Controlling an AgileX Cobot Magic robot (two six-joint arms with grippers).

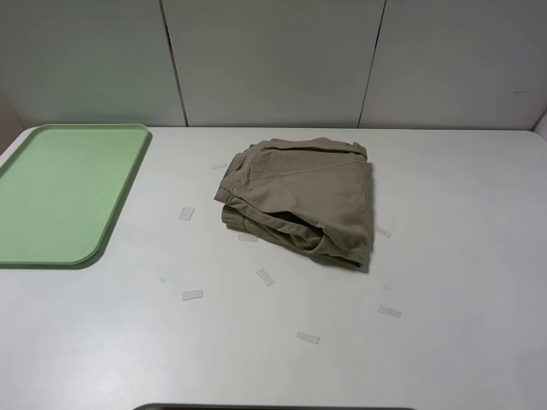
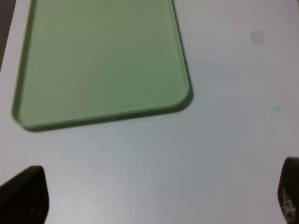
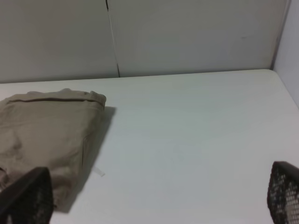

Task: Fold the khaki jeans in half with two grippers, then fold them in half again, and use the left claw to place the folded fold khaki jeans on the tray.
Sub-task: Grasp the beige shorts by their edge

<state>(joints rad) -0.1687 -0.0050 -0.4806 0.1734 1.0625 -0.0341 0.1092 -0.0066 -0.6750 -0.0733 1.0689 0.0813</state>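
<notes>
The tray (image 1: pixel 64 192) lies at the left edge of the desk (image 1: pixel 444 256), with nothing in it. The left pincer (image 2: pixel 156 196) hangs high, well in front of the tray. Its two tips are at the far sides of its own camera view, so it is wide open and holds nothing.

The khaki jeans (image 1: pixel 299 196) lie in the middle of the desk, well apart from the tray, as a compact bundle of several layers. To me both folds look finished, so the step in hand is probably the pick-up by the left pincer. To do it well, the pincer should bite deep over a closed folded edge and catch all layers together, because a shallow bite may let the lower layers fall open during the carry.

The loose layered edges and the gathered waistband face the front and the left, and the smooth side faces right. The bundle is almost square. Its long axis is weak and seems to run left to right, a little turned.

The right pincer (image 3: pixel 155 195) is high up and well away from the bundle, also wide open and holding nothing.
</notes>
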